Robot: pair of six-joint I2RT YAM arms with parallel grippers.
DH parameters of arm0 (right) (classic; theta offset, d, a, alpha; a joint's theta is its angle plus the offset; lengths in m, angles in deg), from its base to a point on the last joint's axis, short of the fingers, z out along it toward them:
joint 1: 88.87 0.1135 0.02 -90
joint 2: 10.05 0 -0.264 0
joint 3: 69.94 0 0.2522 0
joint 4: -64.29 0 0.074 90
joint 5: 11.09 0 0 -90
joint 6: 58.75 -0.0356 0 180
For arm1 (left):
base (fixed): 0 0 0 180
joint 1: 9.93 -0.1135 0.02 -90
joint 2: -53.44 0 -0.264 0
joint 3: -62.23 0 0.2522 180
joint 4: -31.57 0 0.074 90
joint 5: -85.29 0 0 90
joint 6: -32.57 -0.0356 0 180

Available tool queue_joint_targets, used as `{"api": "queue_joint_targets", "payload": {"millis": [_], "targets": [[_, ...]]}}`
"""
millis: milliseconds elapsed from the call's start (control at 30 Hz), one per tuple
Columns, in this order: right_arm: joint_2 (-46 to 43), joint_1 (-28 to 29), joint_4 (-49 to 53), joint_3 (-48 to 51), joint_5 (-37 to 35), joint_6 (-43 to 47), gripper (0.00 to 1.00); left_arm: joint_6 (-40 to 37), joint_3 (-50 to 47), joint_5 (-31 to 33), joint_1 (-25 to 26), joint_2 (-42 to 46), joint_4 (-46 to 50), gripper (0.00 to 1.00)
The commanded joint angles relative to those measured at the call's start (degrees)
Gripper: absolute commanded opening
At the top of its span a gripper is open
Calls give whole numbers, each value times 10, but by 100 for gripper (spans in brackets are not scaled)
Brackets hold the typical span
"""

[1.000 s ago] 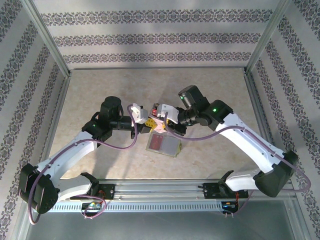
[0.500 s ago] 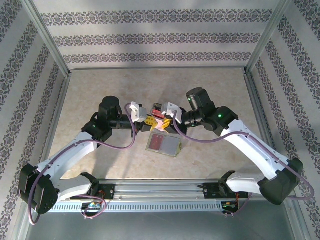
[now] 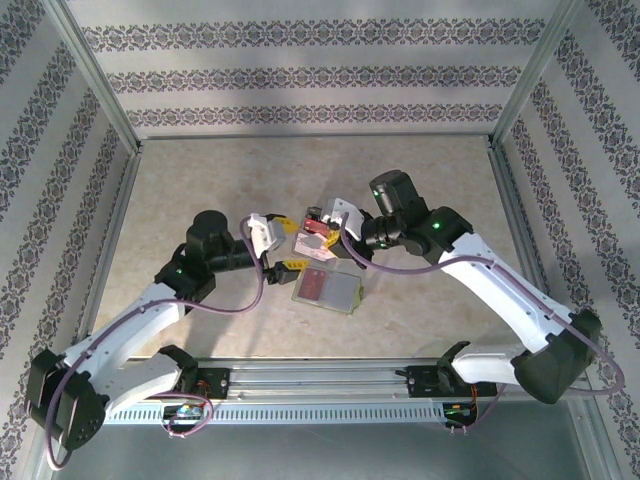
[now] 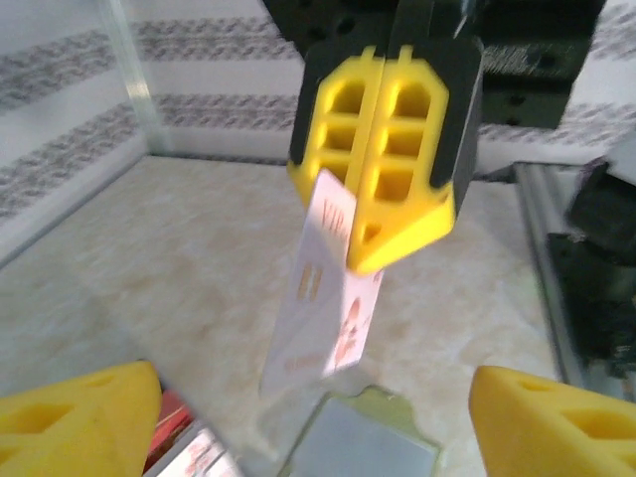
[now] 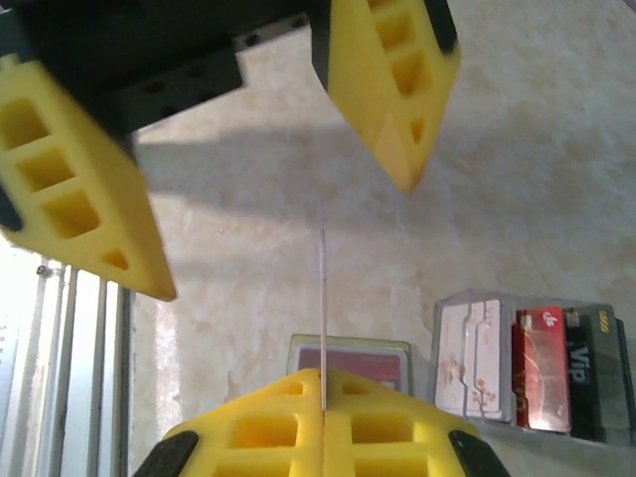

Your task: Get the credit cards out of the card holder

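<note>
- A card (image 4: 323, 298), pale with reddish print, hangs on end from the right claw (image 3: 322, 232) above the table (image 3: 200, 180). Its long axis runs nearly upright, leaning a little, and its free short edge points down toward the holder (image 3: 342, 292).
- From the right wrist the card is seen edge-on, a thin line running straight out from the fingertips.
- The right claw's yellow fingers are pressed together on the card's upper end.
- The left claw (image 3: 288, 246) faces it with fingers spread wide, gripping nothing. The card stands ahead of the gap, apart from both fingers.
- The holder lies open and flat on the table, just nearer the arm bases than the two claws. Its long axis runs left to right with a slight slant.
- A red card (image 3: 313, 285) sits in the holder's left half, and the right half shows grey.
- A clear box (image 5: 527, 368) of cards stands on the table near the holder.
</note>
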Motion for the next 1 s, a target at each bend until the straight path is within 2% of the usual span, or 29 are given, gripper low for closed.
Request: {"api": "queue_joint_targets", "payload": {"millis": [0, 200, 433, 567, 767, 967], "targets": [[25, -1, 40, -41, -61, -18, 0, 36, -40, 162, -5, 45, -15, 91], [99, 6, 93, -116, -147, -40, 0, 148, -118, 355, -5, 153, 30, 98], [209, 24, 167, -213, -206, -42, 0, 269, -175, 462, -6, 260, 112, 98], [265, 31, 197, -256, -215, -28, 0, 295, -192, 476, -6, 277, 125, 98], [354, 44, 255, -335, -238, -19, 0, 285, -184, 517, -6, 258, 162, 99], [448, 44, 335, -431, -245, -24, 0, 266, -184, 495, -5, 251, 161, 99]]}}
